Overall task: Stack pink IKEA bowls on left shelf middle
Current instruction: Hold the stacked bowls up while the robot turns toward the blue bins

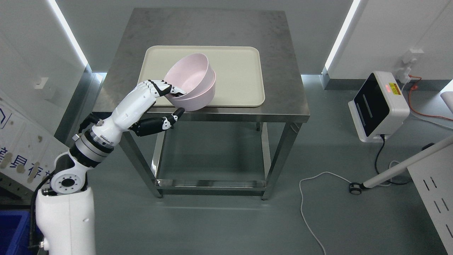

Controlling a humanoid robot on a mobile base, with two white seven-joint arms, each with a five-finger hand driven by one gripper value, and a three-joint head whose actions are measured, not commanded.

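Head view is showing the left robot hand (166,102) pinching the near rim of two nested pink bowls (191,83), fingers inside and thumb underneath, tipping them over the front of one beige tray (240,71) on the steel worktop (283,53). With only the rim gripped, the tilted upper bowl is risking sliding out of the lower one.

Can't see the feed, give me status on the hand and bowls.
Left hand gripping nested pink bowls, tilted over tray. Right hand unseen. Nothing blocking.
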